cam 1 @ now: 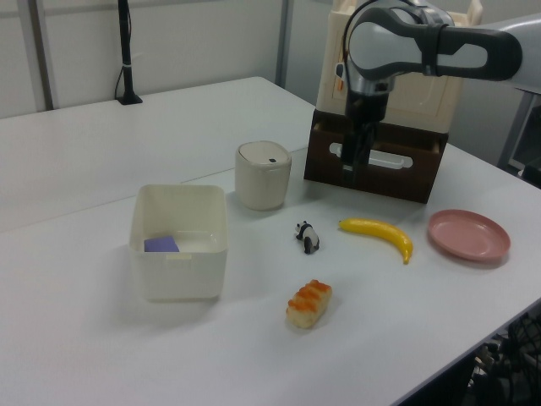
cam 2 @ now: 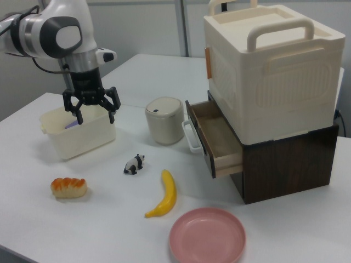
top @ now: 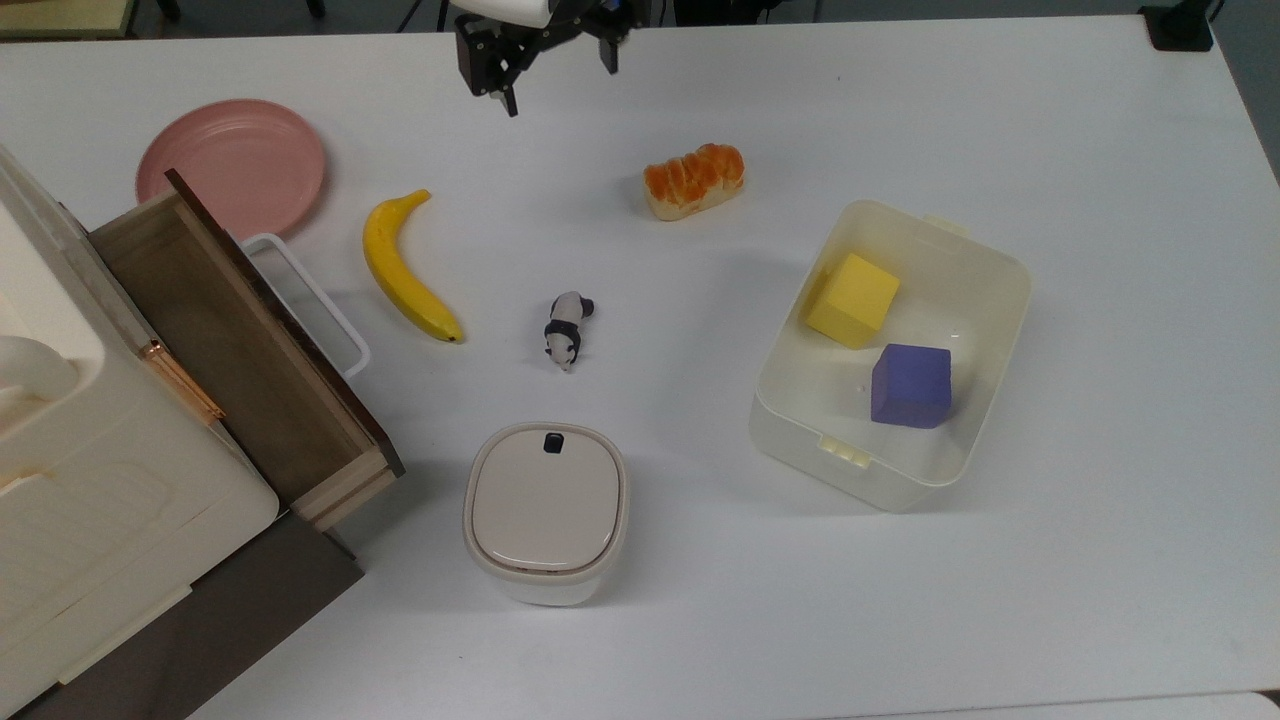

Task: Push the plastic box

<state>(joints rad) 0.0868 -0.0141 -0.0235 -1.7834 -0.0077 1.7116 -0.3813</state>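
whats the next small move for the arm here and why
Probably bring the gripper across toward the plastic box and lower it beside a wall. In the top view it hangs open near the table's far edge, well to the left of the box and touching nothing, so no push can start from there.

White arm bent over, wrist pointing down, end effector [cam 2: 94,113] raised, fingers [cam 2: 76,114] spread apart

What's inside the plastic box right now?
The plastic box holds a yellow cube and a purple cube, lying apart on its floor. In the left view its wall hides the yellow cube; part of the purple one shows.
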